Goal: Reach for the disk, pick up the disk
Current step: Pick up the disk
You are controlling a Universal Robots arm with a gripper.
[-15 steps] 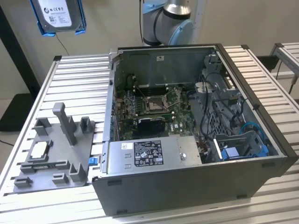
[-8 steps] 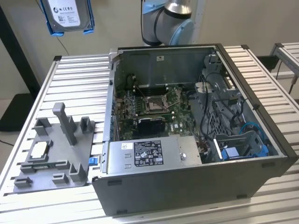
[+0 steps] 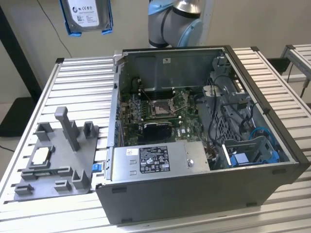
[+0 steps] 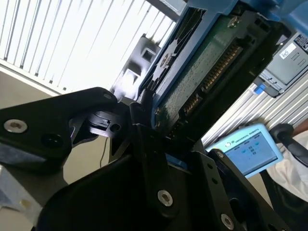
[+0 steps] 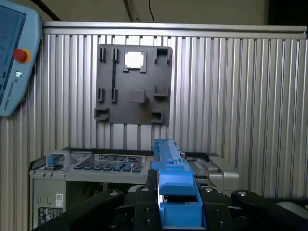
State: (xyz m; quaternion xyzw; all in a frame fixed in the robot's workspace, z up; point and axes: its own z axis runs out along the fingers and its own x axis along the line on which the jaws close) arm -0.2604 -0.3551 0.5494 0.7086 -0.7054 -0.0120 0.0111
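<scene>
High above the far end of the bench [image 3: 82,77], at the upper edge of the exterior view and toward its left, the disk [image 3: 87,14] is hanging in the air with its white label facing the camera and its blue bracket framing both sides. It is touching nothing below and is sitting well apart from the open computer case [image 3: 204,194]. In both wrist views the pincer [image 5: 178,197] is clenching the disk. In the first wrist view black fingers [image 5: 147,192] are pressing against either side of the blue bracket edge, which is sticking out between them. In the second wrist view the disk's green circuit-board underside [image 4: 207,72] is rising at a tilt out of the black pincer [image 4: 154,120]. Below, on the exterior view's left, a grey fixture plate [image 3: 53,160] is lying flat on the bench and carrying a small square silver chip [image 3: 40,155]. Just beside the plate the case is lying on its side with its motherboard showing and a silver power supply box [image 3: 160,159] sitting along its near wall. Behind the case, a light blue arm joint [image 3: 177,22] is standing at the bench's far edge. A pale blue teach pendant [image 5: 12,53] is showing in both wrist views.
</scene>
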